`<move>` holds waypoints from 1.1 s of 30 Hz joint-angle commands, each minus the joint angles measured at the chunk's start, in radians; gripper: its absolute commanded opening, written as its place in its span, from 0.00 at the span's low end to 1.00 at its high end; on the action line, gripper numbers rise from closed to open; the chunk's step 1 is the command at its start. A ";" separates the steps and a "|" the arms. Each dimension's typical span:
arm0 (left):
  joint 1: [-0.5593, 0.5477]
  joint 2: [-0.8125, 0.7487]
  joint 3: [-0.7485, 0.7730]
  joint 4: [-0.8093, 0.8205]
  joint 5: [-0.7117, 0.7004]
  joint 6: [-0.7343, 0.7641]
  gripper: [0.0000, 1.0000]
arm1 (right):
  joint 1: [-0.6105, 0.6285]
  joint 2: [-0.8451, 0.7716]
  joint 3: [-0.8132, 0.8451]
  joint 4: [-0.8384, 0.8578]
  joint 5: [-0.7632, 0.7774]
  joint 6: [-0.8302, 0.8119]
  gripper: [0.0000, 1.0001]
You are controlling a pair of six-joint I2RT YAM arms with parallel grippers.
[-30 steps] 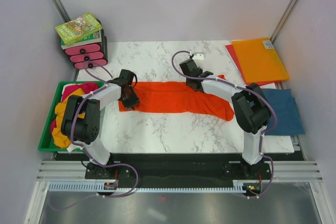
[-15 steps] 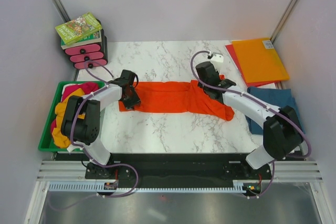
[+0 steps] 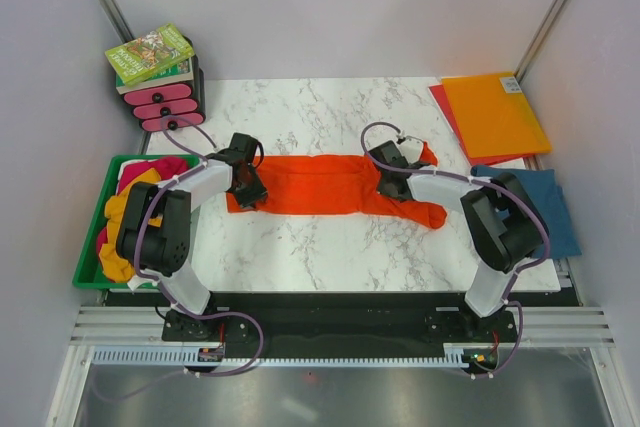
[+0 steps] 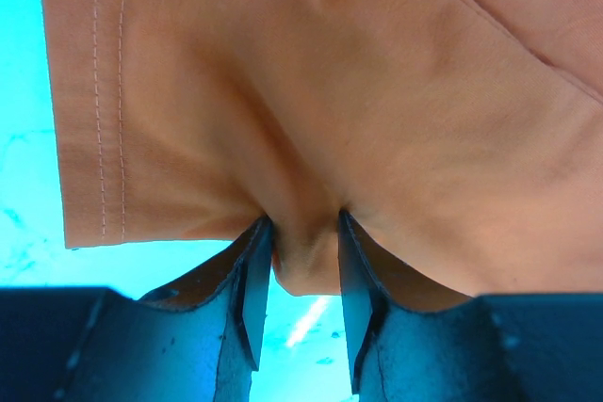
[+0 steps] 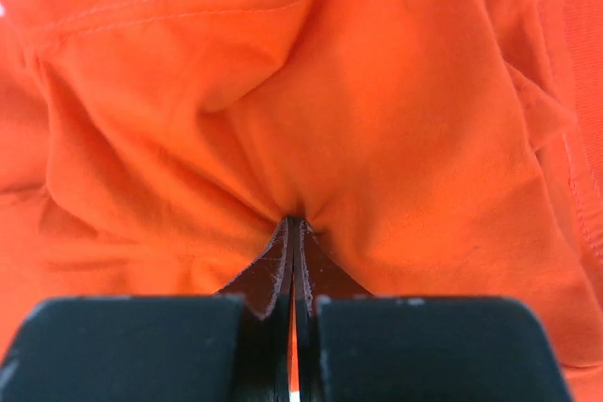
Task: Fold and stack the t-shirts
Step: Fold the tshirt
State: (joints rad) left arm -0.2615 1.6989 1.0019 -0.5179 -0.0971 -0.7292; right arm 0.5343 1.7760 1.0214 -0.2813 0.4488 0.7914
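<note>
The right gripper (image 3: 392, 175) has swung in from the far edge onto the orange t-shirt (image 3: 320, 185) and closed, its jaws now pinched tight on a pucker of cloth. The left gripper (image 3: 248, 187) has stayed at the shirt's left end, fingers partly apart around a thick fold. The shirt lies stretched across the middle of the table (image 3: 300, 247). It looks light and limp, so it is probably best held at hems or corners, where it will hang flat.
</note>
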 commanded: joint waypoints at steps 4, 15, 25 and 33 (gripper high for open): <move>0.021 0.047 -0.025 -0.070 0.000 -0.030 0.41 | -0.109 0.014 -0.073 -0.007 -0.085 0.086 0.00; 0.068 0.010 -0.046 -0.085 -0.018 -0.009 0.42 | -0.178 -0.038 -0.150 0.011 -0.117 0.037 0.00; 0.065 -0.218 -0.006 -0.039 -0.023 0.070 0.54 | -0.131 -0.297 -0.098 0.064 -0.117 -0.129 0.38; 0.065 0.011 0.231 -0.024 0.062 0.117 0.51 | -0.025 -0.377 -0.136 -0.016 -0.131 -0.121 0.40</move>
State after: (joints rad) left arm -0.1986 1.5726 1.1198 -0.5671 -0.0792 -0.6727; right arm 0.4824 1.4269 0.9131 -0.2367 0.3191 0.6678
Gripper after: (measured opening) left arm 0.548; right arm 0.465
